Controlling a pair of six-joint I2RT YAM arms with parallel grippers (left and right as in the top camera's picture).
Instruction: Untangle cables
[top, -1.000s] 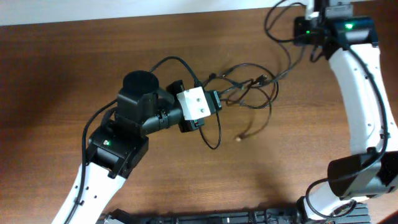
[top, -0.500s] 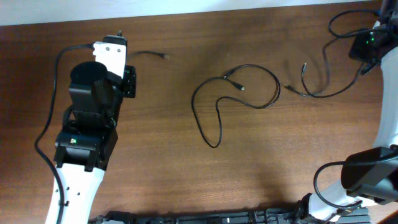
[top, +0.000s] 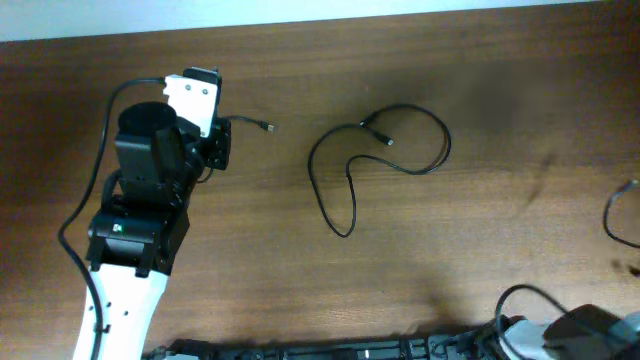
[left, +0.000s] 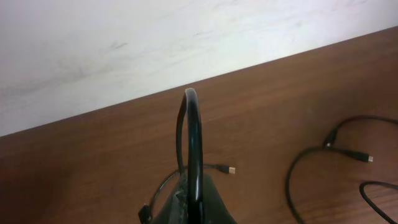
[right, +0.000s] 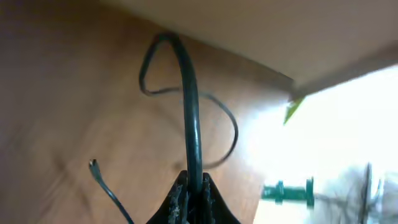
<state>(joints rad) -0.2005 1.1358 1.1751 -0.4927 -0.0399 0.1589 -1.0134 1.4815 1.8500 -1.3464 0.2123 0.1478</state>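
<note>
One black cable (top: 383, 152) lies loose in an open loop on the wooden table's middle; it also shows in the left wrist view (left: 329, 152). My left gripper (top: 216, 142) at the far left is shut on a second black cable (left: 193, 140), which arcs up from the jaws (left: 194, 198). Its small plug (top: 270, 127) lies on the table just right of the gripper (left: 230, 168). My right gripper (right: 194, 182) is shut on a third black cable (right: 189, 118), which loops over the table. That gripper is outside the overhead view; only a bit of its cable (top: 612, 214) shows at the right edge.
The table's far edge meets a white wall (left: 124, 43) close behind my left gripper. The right arm's base (top: 585, 330) sits at the bottom right. A dark strip (top: 330, 350) runs along the table's front edge.
The tangle in the middle has come apart into separate cables. My left gripper carried one to the far left, then shifted slightly right. My right arm left the overhead view, dragging its cable to the right edge.
</note>
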